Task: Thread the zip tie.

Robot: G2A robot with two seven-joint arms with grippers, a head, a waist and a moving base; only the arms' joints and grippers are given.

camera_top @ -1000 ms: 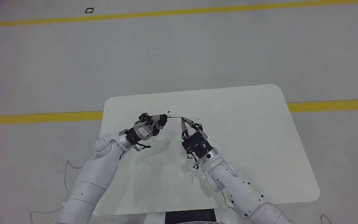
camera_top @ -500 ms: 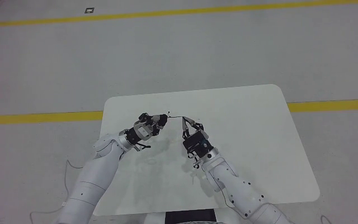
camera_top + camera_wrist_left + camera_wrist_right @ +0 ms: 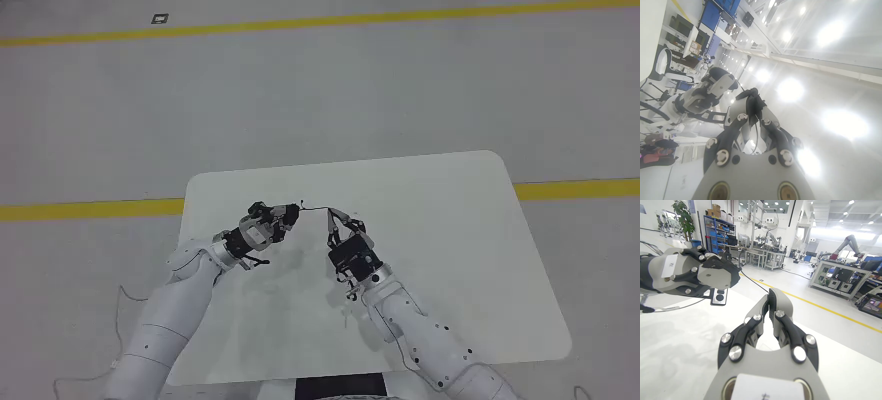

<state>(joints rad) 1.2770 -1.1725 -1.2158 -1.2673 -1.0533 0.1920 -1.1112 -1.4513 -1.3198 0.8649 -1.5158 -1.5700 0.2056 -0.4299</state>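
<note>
A thin black zip tie (image 3: 312,208) is stretched in the air between my two grippers, above the white table (image 3: 450,210). My left gripper (image 3: 292,211) is shut on one end of it, with a short tail sticking up past its fingers. My right gripper (image 3: 331,216) is shut on the other end. In the right wrist view the strap (image 3: 755,283) runs from the left gripper (image 3: 736,273) straight to my right gripper (image 3: 769,294). In the left wrist view my left gripper (image 3: 753,96) pinches the tie, and the right gripper (image 3: 728,83) sits close beyond it.
The white table has bare surface all around both arms, with its rounded far edge (image 3: 350,164) a short way beyond the grippers. Yellow floor lines (image 3: 560,188) run past the table.
My right arm has edged slightly to the right in the top view. The left arm looks unchanged, and the stretch of tie between the grippers is slightly longer.
</note>
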